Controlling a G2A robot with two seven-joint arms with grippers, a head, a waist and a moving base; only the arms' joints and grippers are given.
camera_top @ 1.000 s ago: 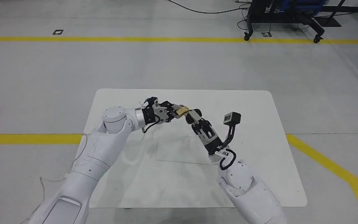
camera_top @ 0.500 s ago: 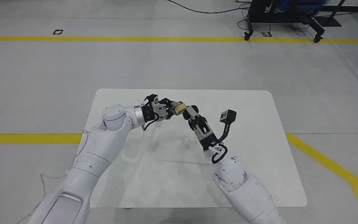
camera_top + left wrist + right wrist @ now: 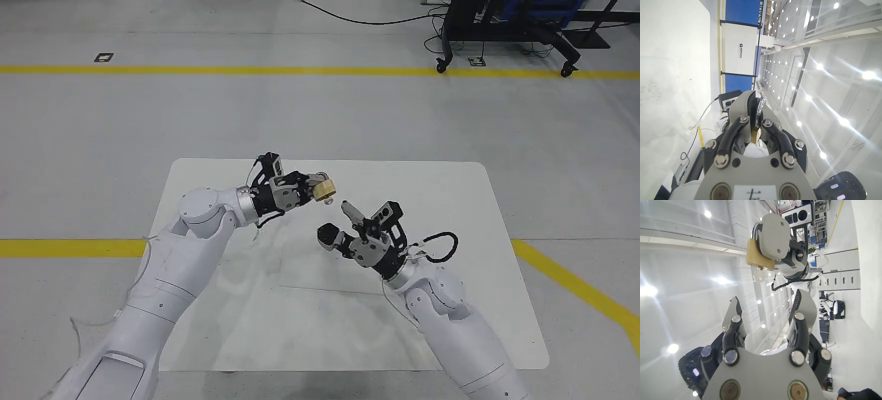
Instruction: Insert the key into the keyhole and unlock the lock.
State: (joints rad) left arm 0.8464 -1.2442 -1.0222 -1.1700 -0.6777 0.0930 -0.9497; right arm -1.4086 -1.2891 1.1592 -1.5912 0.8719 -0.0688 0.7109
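My left gripper [image 3: 312, 187] is shut on a brass padlock [image 3: 322, 187], held in the air above the far middle of the white table [image 3: 450, 300]. In the right wrist view the lock [image 3: 757, 256] shows between the left gripper's fingers [image 3: 772, 241], with a silver key [image 3: 759, 275] sticking out of its keyhole. The left wrist view shows the lock's brass body [image 3: 755, 135] and its shackle [image 3: 760, 106] between the pads. My right gripper [image 3: 336, 222] is open and holds nothing, a short way from the key, nearer the robot.
A dark wheeled frame [image 3: 510, 30] stands on the floor beyond the table. Yellow floor lines [image 3: 200, 69] run behind and beside the table. The table top around both arms is bare.
My right gripper has let go of the key, opened and drawn back toward the robot. The left gripper has lifted the lock slightly away with the key left in it.
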